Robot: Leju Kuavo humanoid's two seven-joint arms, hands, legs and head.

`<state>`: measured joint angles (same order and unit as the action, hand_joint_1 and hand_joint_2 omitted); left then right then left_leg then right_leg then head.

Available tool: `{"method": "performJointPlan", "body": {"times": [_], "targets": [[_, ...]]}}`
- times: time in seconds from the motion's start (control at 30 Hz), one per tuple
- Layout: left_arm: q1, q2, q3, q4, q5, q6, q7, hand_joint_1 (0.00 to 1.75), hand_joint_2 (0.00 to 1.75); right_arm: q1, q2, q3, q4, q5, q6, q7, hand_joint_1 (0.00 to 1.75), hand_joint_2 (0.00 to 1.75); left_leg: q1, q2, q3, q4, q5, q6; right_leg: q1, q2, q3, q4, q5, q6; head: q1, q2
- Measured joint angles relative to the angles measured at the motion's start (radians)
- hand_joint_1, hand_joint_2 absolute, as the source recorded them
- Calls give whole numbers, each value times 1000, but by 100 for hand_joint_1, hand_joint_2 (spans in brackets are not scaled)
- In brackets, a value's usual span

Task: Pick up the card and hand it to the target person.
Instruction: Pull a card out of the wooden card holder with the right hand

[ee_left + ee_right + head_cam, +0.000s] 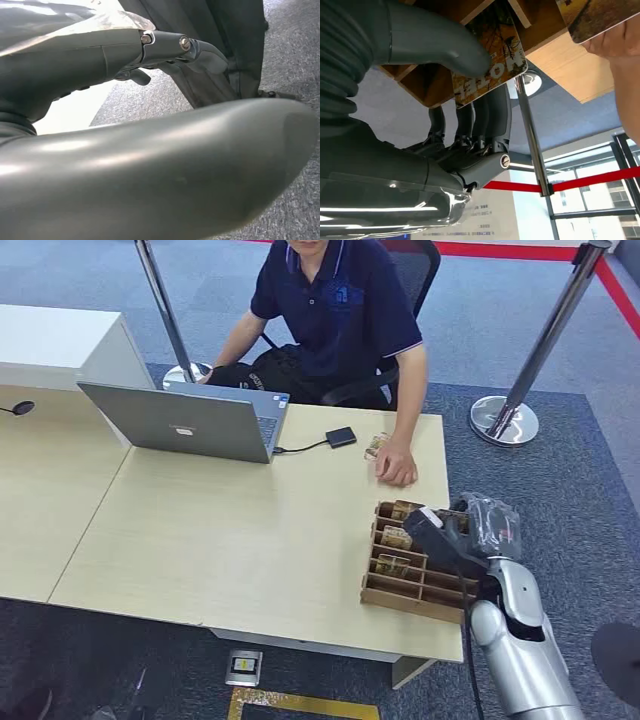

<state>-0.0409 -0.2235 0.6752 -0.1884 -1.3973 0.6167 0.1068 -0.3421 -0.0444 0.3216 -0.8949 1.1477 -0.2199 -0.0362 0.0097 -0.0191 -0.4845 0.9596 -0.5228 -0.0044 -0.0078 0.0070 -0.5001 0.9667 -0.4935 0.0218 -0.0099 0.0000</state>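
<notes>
The right hand [471, 100] pinches the card [490, 55] between thumb and fingers over the wooden tray [411, 585] — the person's hand [396, 465] rests just beyond, farther along the table.

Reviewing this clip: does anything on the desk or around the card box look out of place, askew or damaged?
Nothing looks damaged or spilled. The wooden card box sits slightly askew at the table's near right corner. One card lies loose by the person's hand, while the right hand pinches another card.

Light wood table [226, 540] carries open laptop [189, 420], black drive [341, 437], wooden card tray [411, 570], person's hand [395, 465].
</notes>
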Motion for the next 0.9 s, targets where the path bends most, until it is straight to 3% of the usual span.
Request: {"method": "performJointPlan", "body": {"times": [0.17, 0.9], "targets": [[0, 0, 0, 0, 0, 0, 0, 0, 0, 0, 0, 0, 0, 0, 0, -2, 129, 175, 0, 0, 0, 0, 0, 0, 0, 0, 0, 0, 0, 0, 0, 0], [0, 0, 0, 0, -12, -3, 0, 0, 0, 25, -9, 0, -55, -8, -1, -11, 126, 175, 0, 0, 0, 0, 0, 0, 0, 0, 0, 0, 0, 0, 0, 0]]}}
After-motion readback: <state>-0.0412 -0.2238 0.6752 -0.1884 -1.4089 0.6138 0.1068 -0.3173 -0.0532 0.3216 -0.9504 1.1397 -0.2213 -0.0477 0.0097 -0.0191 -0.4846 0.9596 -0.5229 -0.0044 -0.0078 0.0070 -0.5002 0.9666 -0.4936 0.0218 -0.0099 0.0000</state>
